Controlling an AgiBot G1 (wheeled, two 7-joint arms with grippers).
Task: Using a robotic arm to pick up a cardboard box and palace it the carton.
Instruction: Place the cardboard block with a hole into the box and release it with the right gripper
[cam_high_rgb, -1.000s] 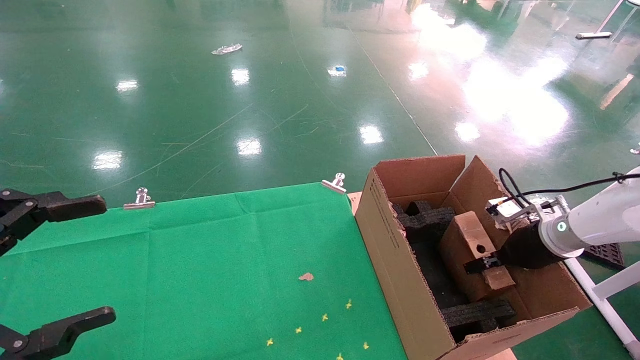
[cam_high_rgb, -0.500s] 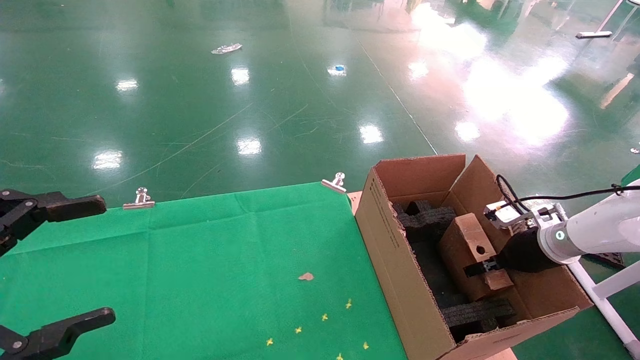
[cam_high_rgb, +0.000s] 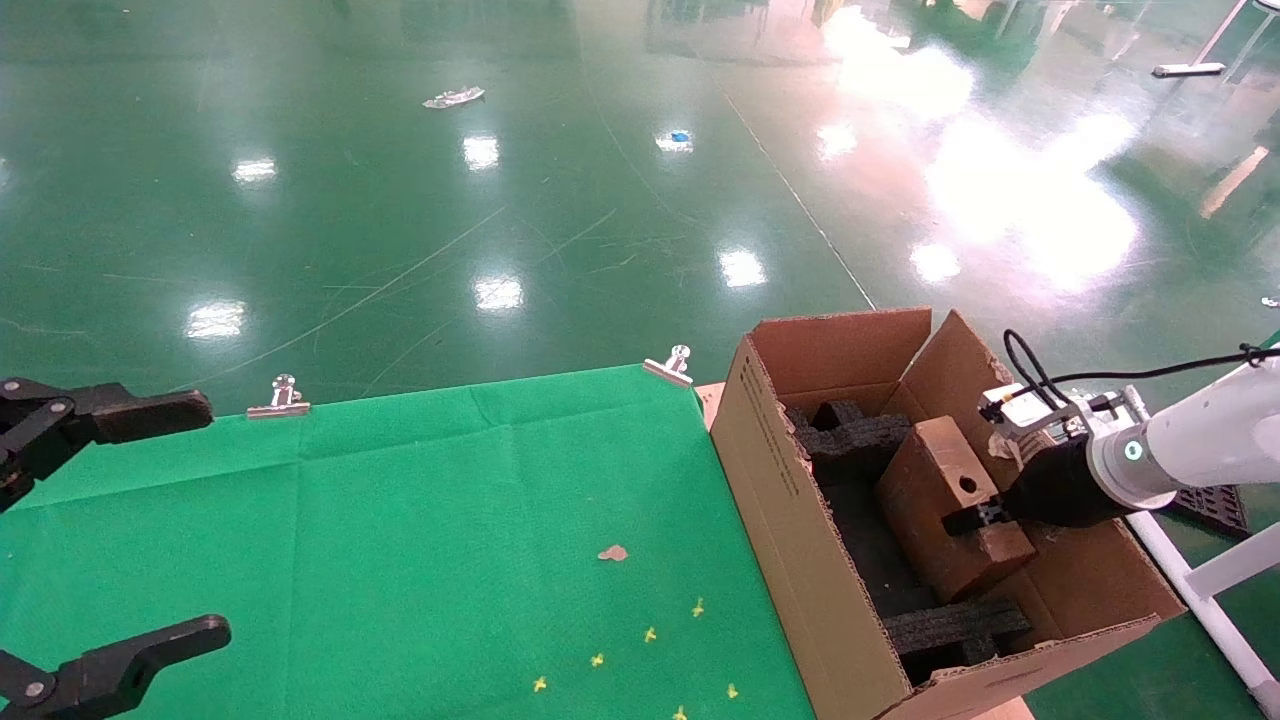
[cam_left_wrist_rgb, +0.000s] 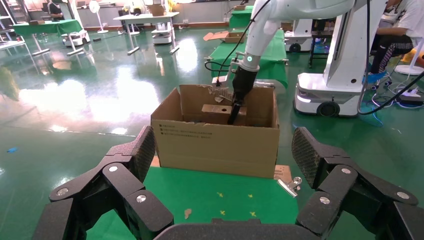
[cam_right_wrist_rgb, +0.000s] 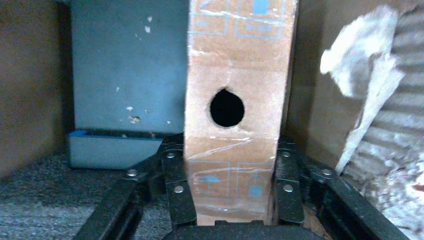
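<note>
- Cardboard box (cam_right_wrist_rgb: 235, 100): narrow brown corrugated block, its thin face pierced by one round hole, with faint blue printed squares under clear tape above and below the hole.
- Right gripper (cam_right_wrist_rgb: 229, 185): black linkage jaws opening at the two long sides of the cardboard box, one finger (cam_right_wrist_rgb: 176, 187) at each side below the hole.
- Position of the cardboard box (cam_high_rgb: 950, 505) in the head view: inside the carton (cam_high_rgb: 800, 520), tilted, holed face up, between two black foam pieces (cam_high_rgb: 955, 625) at the near and far ends; whether its underside touches the carton floor cannot be told.
- Robotic arm (cam_high_rgb: 1200, 450): white right arm entering from the robot's right over the carton's right flap, black wrist angled downward toward the cardboard box, grey camera block and black cable on top, right gripper (cam_high_rgb: 985, 515) at the box's right side.
- Carton: large brown shipping box with upright flaps, standing just beside the right edge of the green tabletop (cam_high_rgb: 400, 540).
- Left gripper (cam_high_rgb: 110, 530): parked over the near left of the tabletop, jaws wide apart, holding nothing; the left wrist view shows its fingers (cam_left_wrist_rgb: 127, 165) framing the carton (cam_left_wrist_rgb: 215, 142) well beyond them.
</note>
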